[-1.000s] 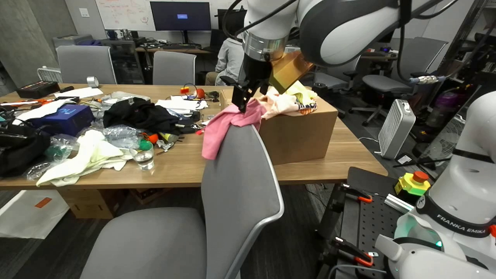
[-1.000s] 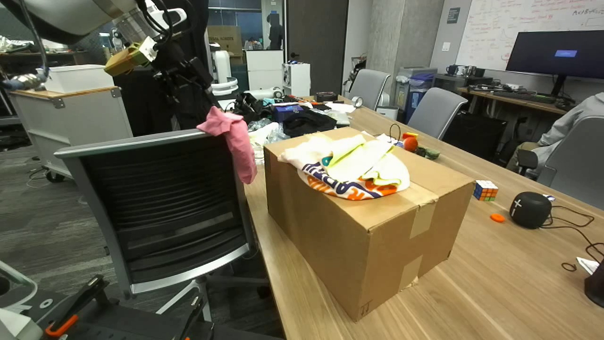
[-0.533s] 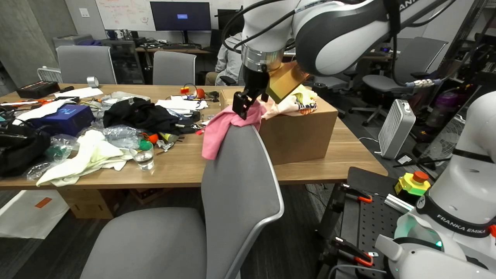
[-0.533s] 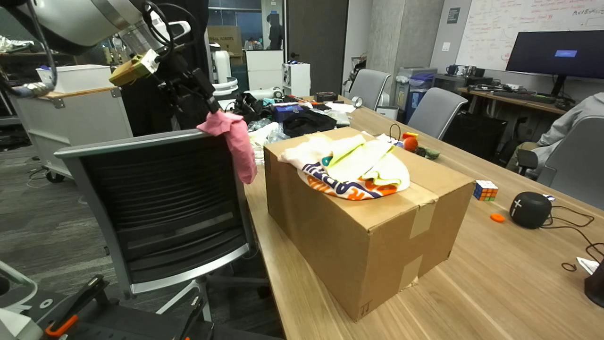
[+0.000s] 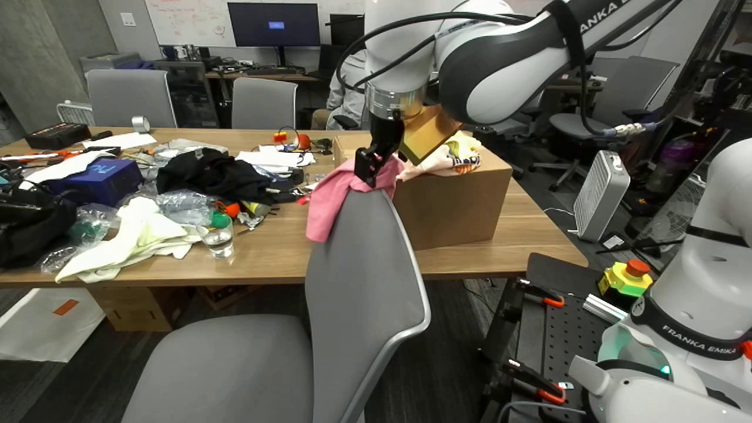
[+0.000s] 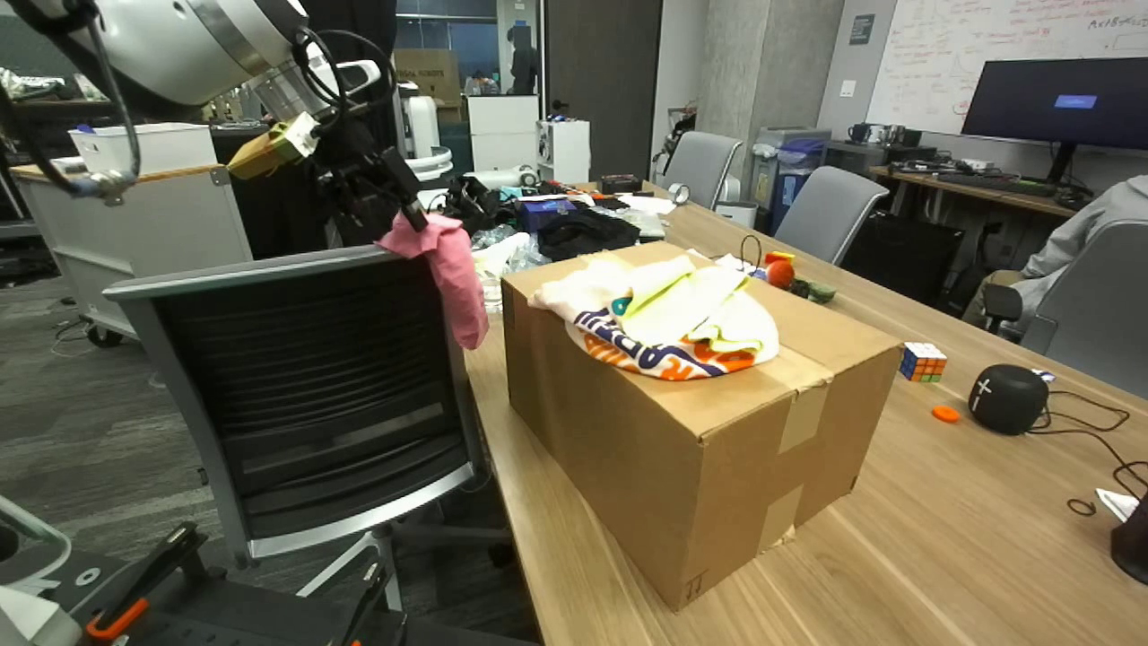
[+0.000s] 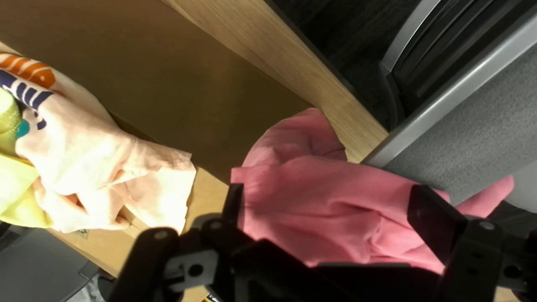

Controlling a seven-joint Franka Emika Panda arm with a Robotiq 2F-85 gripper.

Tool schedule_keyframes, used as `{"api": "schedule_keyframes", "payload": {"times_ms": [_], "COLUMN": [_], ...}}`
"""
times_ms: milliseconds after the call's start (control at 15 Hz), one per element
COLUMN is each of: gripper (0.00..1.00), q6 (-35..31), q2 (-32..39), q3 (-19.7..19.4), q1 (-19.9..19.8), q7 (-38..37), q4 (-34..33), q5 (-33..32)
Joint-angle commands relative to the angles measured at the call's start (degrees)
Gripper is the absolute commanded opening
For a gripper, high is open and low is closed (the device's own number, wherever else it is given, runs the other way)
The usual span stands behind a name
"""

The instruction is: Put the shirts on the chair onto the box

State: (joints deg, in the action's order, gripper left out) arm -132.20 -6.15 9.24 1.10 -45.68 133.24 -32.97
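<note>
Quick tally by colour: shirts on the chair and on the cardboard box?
Pink shirt, on the chair: 1
Pale printed shirt, on the box: 1
Yellow shirt, on the box: 1
Total: 3, as far as the folds show

I am lower now than a second ago: in both exterior views my gripper (image 5: 383, 169) sits further down over the pink shirt (image 6: 456, 283), and in an exterior view one finger (image 6: 413, 213) overlaps its top instead of ending at its upper edge. My arm (image 5: 505, 82) dips too, showing more lettering (image 5: 602, 14). The gold block (image 5: 430, 134) beside my gripper is lower as well, covering more of the light shirts (image 5: 433, 165) on the box (image 5: 455, 211).
</note>
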Motion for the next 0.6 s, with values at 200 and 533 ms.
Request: {"api": "schedule_keyframes", "payload": {"times_ms": [200, 533], "gripper": [0.73, 0.34], "q6": [-1.8, -2.3], "q2": [1.9, 2.2], "q3": [-1.2, -1.4], "q1": [0.3, 0.5], "q7": [-1.8, -1.5], "q4": [-2.1, -2.1], "q5": [-1.5, -1.3]}}
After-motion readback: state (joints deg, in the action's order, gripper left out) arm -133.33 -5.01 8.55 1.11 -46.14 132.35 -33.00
